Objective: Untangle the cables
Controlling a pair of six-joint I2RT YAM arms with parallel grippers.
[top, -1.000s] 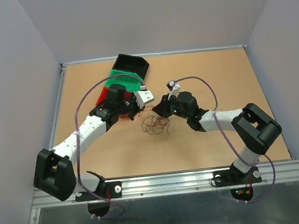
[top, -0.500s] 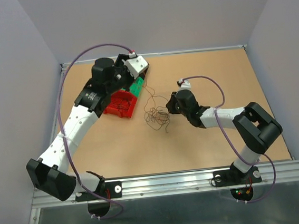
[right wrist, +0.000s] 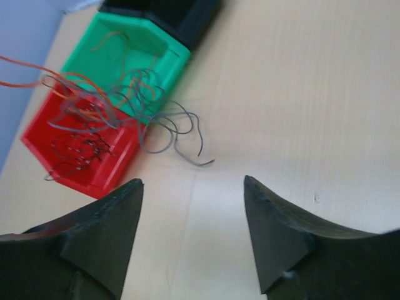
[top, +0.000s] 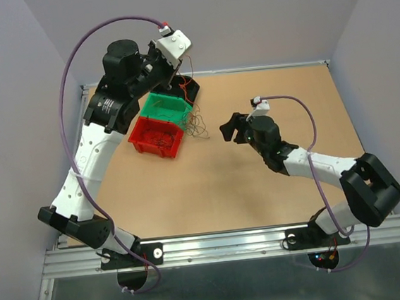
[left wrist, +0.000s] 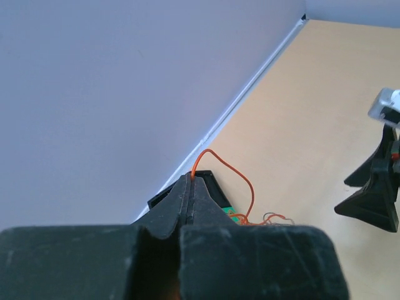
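Cables (right wrist: 145, 100): loose clump of orange, brown and grey strands, hanging in the air from the left gripper beside the green bin (right wrist: 137, 40), with grey ends dangling above the table (right wrist: 300, 94). Seen from the top camera, at about 11 o'clock over the table, well apart from both arm bases. Dark wiry bits lying inside the red bin.

Three bins touching in a row: black bin (right wrist: 187, 15) at 1 o'clock of the green one, red at 7 o'clock of it.

Left gripper (left wrist: 192, 178) high above the black bin, close to the back wall. Jaws pressed fully together, pinching one orange strand (left wrist: 247, 181) at the very tips. Strand arcing up out of the tips, then dropping toward the clump beside the green bin. More orange lines running taut from the clump toward 9 o'clock in the right wrist view.

Right gripper (right wrist: 192, 180) low over bare table at 3 o'clock of the clump, near it but apart. Fingers spread wide, nothing between them, pointing toward 10 o'clock at the bins.
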